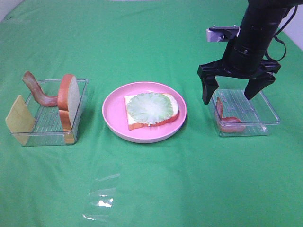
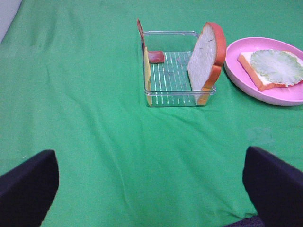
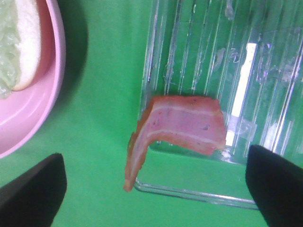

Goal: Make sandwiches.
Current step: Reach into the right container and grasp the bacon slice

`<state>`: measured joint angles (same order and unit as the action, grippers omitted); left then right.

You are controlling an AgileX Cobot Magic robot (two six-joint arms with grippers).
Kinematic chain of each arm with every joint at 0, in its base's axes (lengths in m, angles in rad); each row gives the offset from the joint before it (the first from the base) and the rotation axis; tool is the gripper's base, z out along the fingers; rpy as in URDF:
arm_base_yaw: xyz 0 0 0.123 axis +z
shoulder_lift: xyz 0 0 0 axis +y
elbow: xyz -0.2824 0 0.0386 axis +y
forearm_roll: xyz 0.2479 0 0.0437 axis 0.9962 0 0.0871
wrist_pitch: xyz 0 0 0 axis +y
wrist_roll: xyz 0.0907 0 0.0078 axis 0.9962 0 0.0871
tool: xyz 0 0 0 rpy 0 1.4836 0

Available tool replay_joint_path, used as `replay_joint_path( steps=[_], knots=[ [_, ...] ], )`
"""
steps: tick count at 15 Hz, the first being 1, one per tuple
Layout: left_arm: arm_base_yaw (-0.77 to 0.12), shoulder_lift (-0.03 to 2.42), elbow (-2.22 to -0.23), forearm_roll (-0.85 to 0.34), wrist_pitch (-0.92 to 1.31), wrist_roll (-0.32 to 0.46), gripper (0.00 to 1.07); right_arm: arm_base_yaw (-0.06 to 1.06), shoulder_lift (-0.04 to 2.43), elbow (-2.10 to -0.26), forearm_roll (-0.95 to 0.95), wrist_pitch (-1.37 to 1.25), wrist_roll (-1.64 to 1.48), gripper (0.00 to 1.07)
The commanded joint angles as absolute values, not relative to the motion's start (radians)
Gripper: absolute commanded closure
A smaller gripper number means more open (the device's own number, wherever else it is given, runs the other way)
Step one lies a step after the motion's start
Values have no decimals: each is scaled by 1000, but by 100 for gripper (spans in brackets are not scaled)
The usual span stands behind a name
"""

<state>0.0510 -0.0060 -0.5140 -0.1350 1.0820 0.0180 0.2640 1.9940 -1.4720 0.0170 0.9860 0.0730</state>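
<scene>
Progress: a sandwich is judged begun, not finished; one bread slice (image 1: 175,108) is laid flat on the pink plate (image 1: 108,111) near the middle of the surface (image 1: 151,179); a lettuce leaf (image 1: 149,108) is laid on top of it
Outstanding: bacon, cheese and a closing slice are judged yet to be added; no second sandwich is seen
Left tray (image 1: 45,135): set toward the left edge of the surface; a second bread slice (image 1: 71,101) is stood on edge at the wall nearer the plate; a bacon strip (image 1: 38,92) is curled over the far wall; a cheese square (image 1: 20,118) is propped at the outer wall, inside or outside cannot be told
Right tray (image 1: 260,113): set toward the right edge; a second bacon strip (image 1: 229,124) is curled up inside the wall nearest the plate
Right end effector (image 1: 228,98): released, jaws spread wide; held above the right tray; nothing grasped
Left end effector (image 2: 151,189): released, jaws spread wide; kept well apart from the left tray; nothing grasped
Markings: no brand, label or legible writing is found; a clear plastic scrap (image 1: 100,201) near the front edge is unmarked
</scene>
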Motion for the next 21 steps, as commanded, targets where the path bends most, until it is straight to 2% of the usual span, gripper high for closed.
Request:
replay_joint_path(
  steps=[1, 11, 14, 16, 17, 18, 19, 20, 21],
  knots=[
    [50, -11, -515, -141, 1077, 17, 9, 262, 2023, -1468, 20, 966, 81, 9],
    [50, -11, -515, -141, 1077, 17, 9, 262, 2065, -1468, 15, 961, 78, 13],
    [50, -11, -515, -141, 1077, 17, 9, 262, 2065, -1468, 15, 963, 78, 27],
    [50, -11, -515, -141, 1077, 17, 9, 262, 2065, -1468, 15, 965, 83, 45],
    [50, -11, -515, -141, 1077, 17, 9, 262, 2065, -1468, 15, 965, 85, 50],
    [50, -11, -515, -141, 1077, 17, 9, 262, 2065, -1468, 15, 966, 85, 59],
    [50, -11, -515, -141, 1077, 17, 9, 262, 2065, -1468, 15, 967, 85, 79],
    [50, -11, -515, -141, 1077, 17, 9, 262, 2065, -1468, 15, 968, 84, 93],
    [50, -11, -515, -141, 1077, 17, 9, 262, 2065, -1468, 16, 970, 80, 100]
  ],
)
